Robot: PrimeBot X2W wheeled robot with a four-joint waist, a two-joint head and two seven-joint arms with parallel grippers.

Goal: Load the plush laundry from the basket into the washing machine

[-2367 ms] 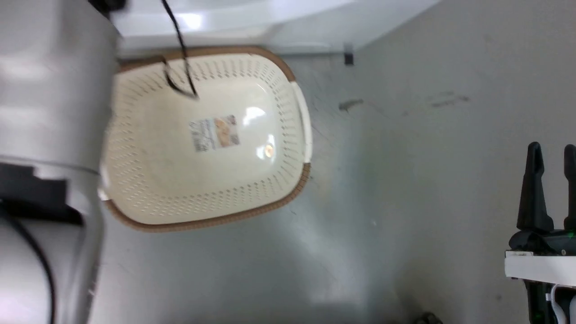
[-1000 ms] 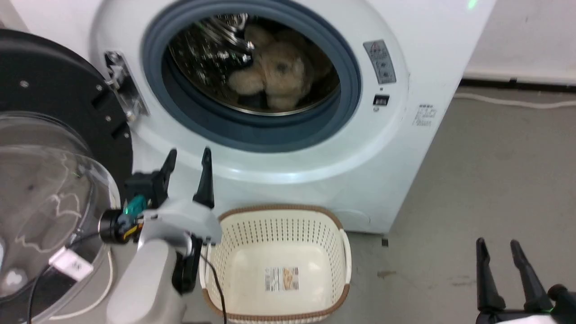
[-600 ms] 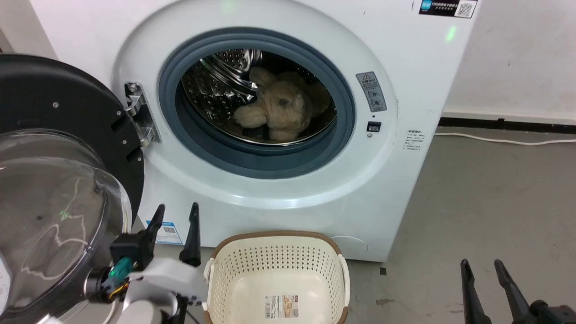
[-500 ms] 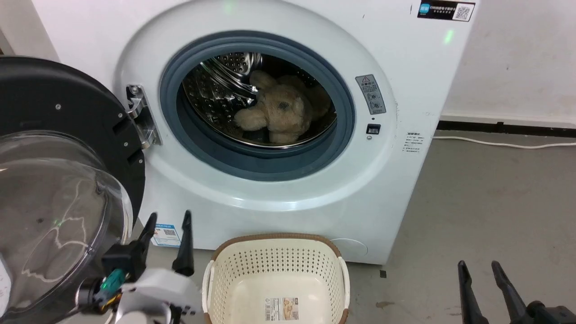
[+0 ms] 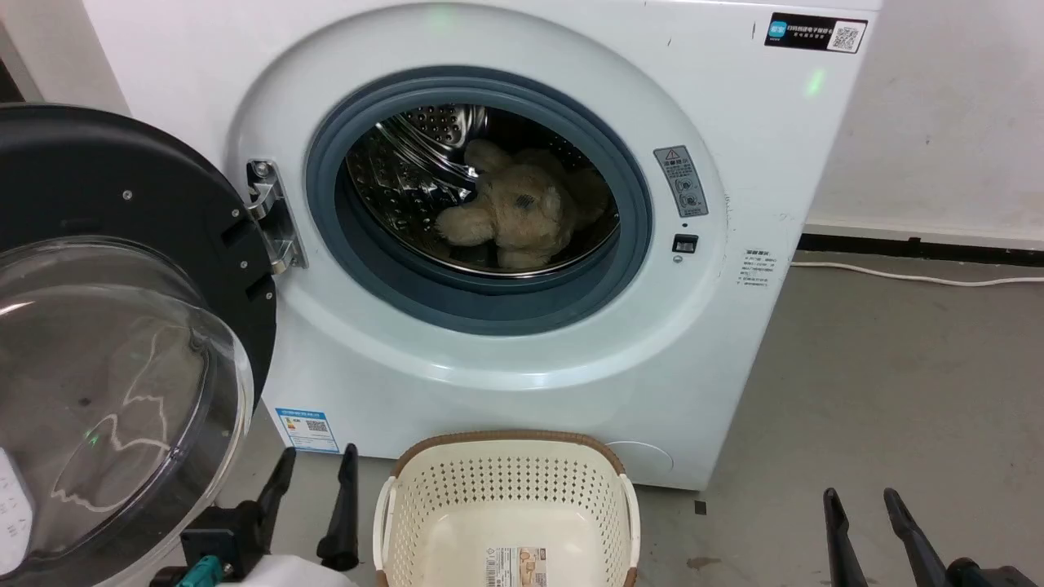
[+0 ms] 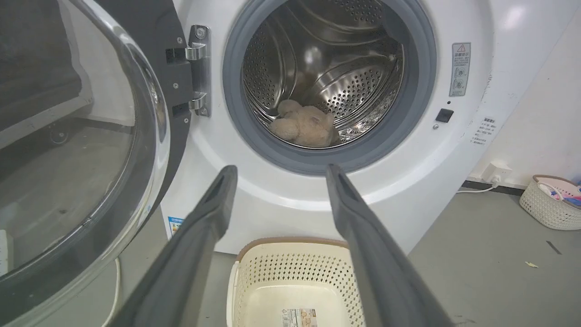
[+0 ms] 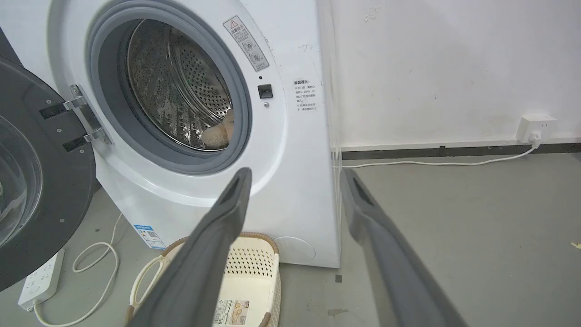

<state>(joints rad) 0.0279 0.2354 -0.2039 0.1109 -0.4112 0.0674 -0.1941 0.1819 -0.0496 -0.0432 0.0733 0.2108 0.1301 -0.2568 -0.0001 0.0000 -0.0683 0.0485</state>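
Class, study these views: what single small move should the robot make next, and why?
Probably swing the left gripper toward the open door to start pushing it shut: the plush laundry already lies inside the washing machine, and the basket holds nothing.

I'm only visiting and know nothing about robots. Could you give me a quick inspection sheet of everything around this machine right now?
Surface: grey floor, a few dark marks.
Job's things: plush toy lies inside the drum of the washing machine; its door is swung open to the left; the basket stands empty on the floor in front of the machine.
Clutter: small white basket with colourful items, by the wall.
Grippers: left gripper open, holding nothing, beside the basket; right gripper open, holding nothing, above bare floor.
Cables: white cable runs along the wall to a socket; power strip with a looped cord lies near the door.
Surroundings: white wall.
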